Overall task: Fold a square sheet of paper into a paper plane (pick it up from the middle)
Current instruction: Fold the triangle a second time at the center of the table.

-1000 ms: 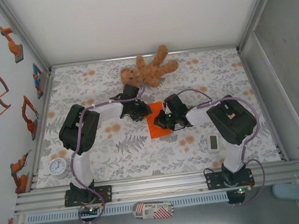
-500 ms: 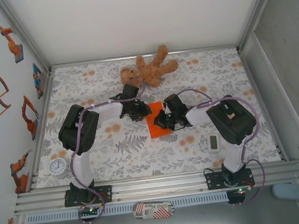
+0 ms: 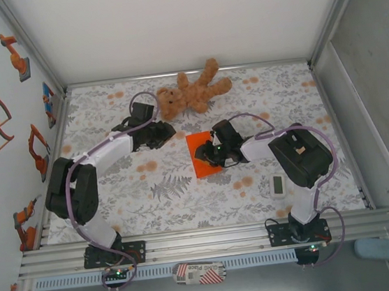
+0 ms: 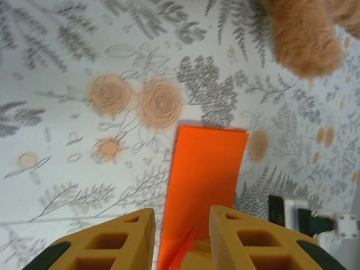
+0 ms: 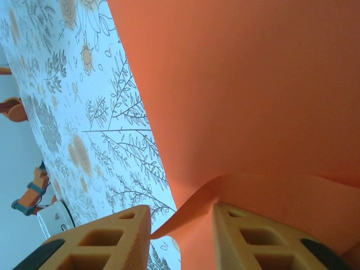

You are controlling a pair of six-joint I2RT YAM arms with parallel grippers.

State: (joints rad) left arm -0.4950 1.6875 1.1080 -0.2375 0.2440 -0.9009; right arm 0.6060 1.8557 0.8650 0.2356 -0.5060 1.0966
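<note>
Orange and thin, the square sheet of paper (image 3: pixel 198 160) lies on the table (image 3: pixel 151 192) between the arms, narrower than square, so probably folded once already. The right end effector (image 5: pixel 180 212) sits over its middle, released, with a raised flap curling loosely between the parted fingers. The left end effector (image 4: pixel 183 214), also released and empty, hovers apart from the sheet beside the teddy bear (image 3: pixel 192 93). For a clean next fold, close on that flap alone at mid-edge while the left pins the far side against sliding. Hard to tell: the right edge under the arm from above, the layer count, and whether the flap touches a pad.
</note>
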